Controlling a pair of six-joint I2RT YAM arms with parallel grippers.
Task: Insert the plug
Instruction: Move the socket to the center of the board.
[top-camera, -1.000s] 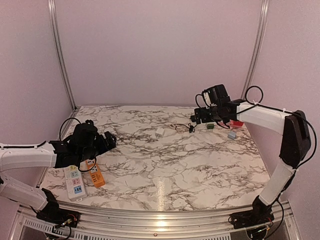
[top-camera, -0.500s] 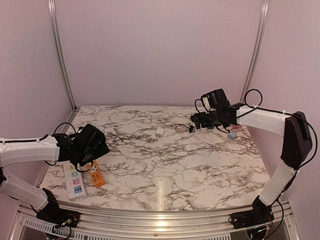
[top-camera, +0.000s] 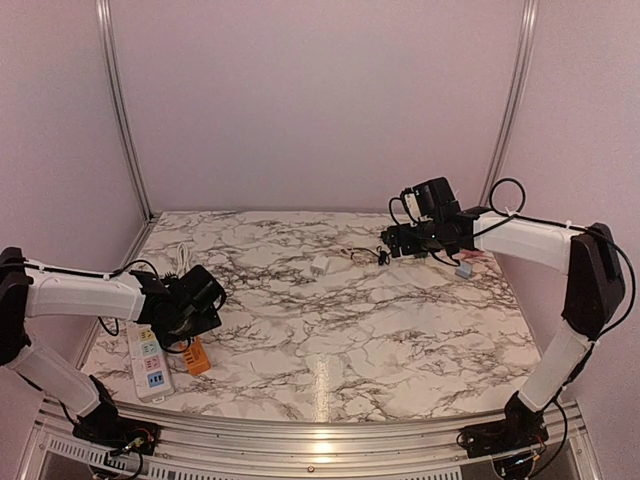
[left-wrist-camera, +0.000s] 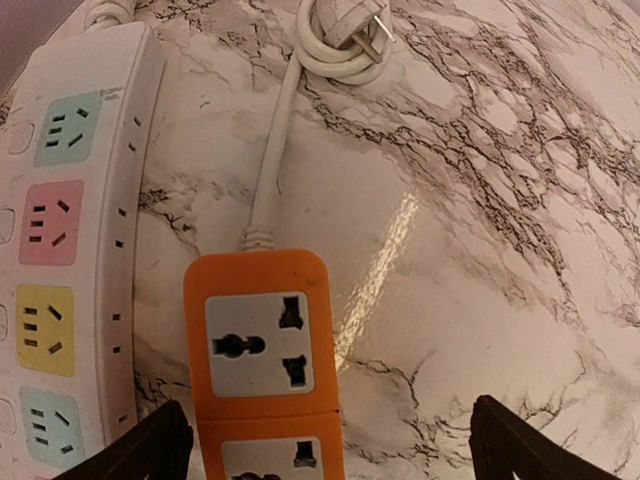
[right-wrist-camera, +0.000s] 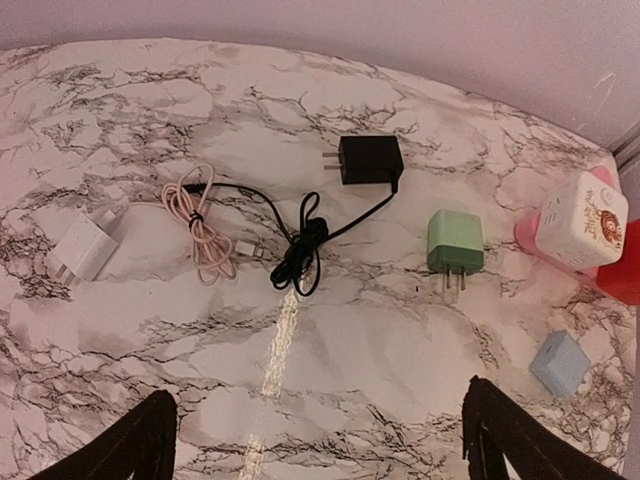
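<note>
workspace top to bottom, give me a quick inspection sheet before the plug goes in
surface: marble table, glossy, one light glare
job's things: orange socket strip beside white multicolour strip; black charger, green charger and white charger lying unplugged
clutter: white cube adapter, pale blue block
tools: left tool open above the orange socket strip; right tool open above the chargers; both empty
cables: black cord bunched, pink cable tied, white lead with its plug end looped
surroundings: plain walls, metal frame posts

Orange socket (left-wrist-camera: 262, 372) beside white strip (left-wrist-camera: 72, 250)
</note>
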